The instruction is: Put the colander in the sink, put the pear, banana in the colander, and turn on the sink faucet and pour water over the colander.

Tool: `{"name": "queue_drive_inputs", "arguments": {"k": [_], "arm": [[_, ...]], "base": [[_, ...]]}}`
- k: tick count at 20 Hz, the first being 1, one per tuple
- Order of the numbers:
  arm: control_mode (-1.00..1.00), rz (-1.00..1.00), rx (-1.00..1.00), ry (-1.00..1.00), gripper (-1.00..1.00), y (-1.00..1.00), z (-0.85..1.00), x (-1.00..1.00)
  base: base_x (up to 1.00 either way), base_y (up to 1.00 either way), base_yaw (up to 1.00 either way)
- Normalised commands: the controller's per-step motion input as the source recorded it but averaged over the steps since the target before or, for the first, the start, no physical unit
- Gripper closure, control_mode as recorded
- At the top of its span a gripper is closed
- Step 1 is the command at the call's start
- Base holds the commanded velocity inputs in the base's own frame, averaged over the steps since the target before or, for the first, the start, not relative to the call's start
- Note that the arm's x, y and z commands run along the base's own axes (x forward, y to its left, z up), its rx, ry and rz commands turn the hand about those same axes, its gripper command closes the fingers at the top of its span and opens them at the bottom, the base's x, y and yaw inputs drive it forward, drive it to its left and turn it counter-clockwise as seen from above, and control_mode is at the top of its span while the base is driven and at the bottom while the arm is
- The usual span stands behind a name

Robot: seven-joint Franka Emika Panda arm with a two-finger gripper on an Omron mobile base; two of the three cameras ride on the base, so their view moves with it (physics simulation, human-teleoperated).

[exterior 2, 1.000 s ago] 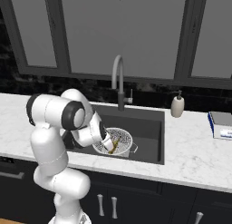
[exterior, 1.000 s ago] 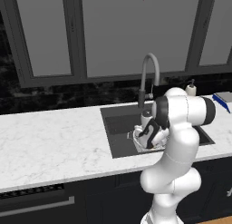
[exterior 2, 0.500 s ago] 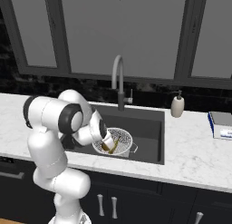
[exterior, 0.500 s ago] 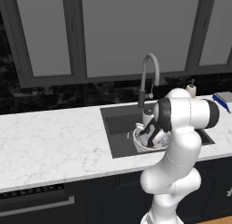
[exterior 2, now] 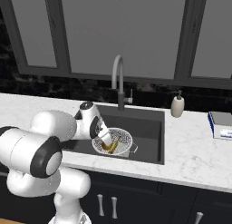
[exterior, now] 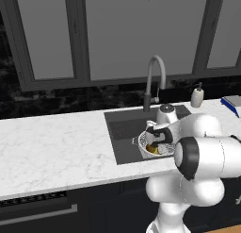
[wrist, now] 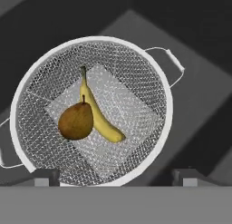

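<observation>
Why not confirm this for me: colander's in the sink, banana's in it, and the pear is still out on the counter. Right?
Wrong on the pear. The hand view shows it inside the colander, touching the banana. The colander does sit in the sink, as the right base view shows.

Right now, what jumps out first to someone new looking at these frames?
The colander sitting in the dark sink, with the pear resting against the banana on its mesh floor. Next, the white arm folded low over it, its open gripper hanging just above the rim. Behind, the gooseneck sink faucet arches toward the basin, no water visible.
</observation>
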Motion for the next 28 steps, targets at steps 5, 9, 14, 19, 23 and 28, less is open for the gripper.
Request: {"name": "queue_drive_inputs", "arguments": {"k": [5, 9, 14, 19, 23, 28], "arm": [[-1.0, 0.08, 0.15, -0.03, -1.0, -0.31, 1.0, -0.55], [-1.0, 0.12, 0.18, -0.01, -1.0, -0.49, 1.0, -0.53], [-1.0, 0.14, 0.23, -0.03, -1.0, -0.82, 0.9, -0.26], [-1.0, 0.08, 0.22, -0.03, -1.0, -0.81, 0.29, 0.11], [-1.0, 0.1, 0.23, -0.07, -1.0, -0.24, 0.0, 0.64], [-1.0, 0.14, 0.19, -0.15, -1.0, 0.0, 0.0, 0.8]], "base": [[0.0, 0.0, 0.0], [0.0, 0.0, 0.0], [0.0, 0.0, 0.0], [0.0, 0.0, 0.0], [0.0, 0.0, 0.0], [0.0, 0.0, 0.0]]}}
